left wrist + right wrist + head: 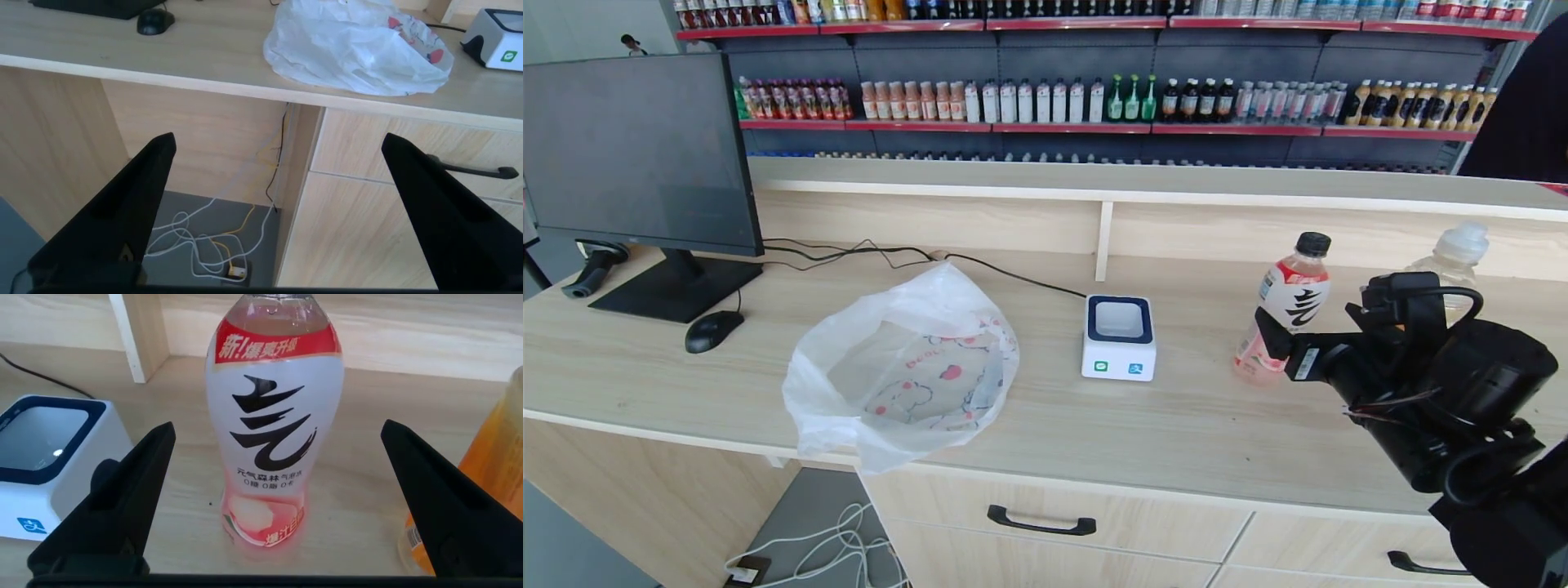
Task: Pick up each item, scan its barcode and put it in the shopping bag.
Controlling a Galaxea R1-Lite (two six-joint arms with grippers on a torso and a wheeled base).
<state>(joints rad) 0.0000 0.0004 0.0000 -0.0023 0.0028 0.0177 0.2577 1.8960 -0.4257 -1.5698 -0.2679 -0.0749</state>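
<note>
The white scanner (1119,336) is sitting square on the desk (1176,425) with its dark window facing up, and everything is lining up around it. Just to the scanner's right the pink bottle (1282,309) is standing upright with its black cap on, its label facing the right wrist camera (274,433). The right end effector (1311,322) is hanging at the bottle's height with its jaws spread wide; in the right wrist view (278,437) the bottle is standing between the two fingers (131,498) with a gap showing on each side, so nothing is being held. Farther right of the scanner, beyond the pink bottle, a second bottle (1454,257) with a pale cap is also standing upright. To the scanner's left the shopping bag (907,367) is lying open-mouthed, its white plastic slumping over the desk's front edge. A black cable (1013,278) is running back and leftward from the scanner toward the monitor (637,147), with a mouse (712,331) lying in front of it. The left end effector (279,143) is hanging well left of the scanner and below the desk's front edge, jaws wide apart and holding nothing, looking at the cabinet front and a drawer (409,147) under the bag.
</note>
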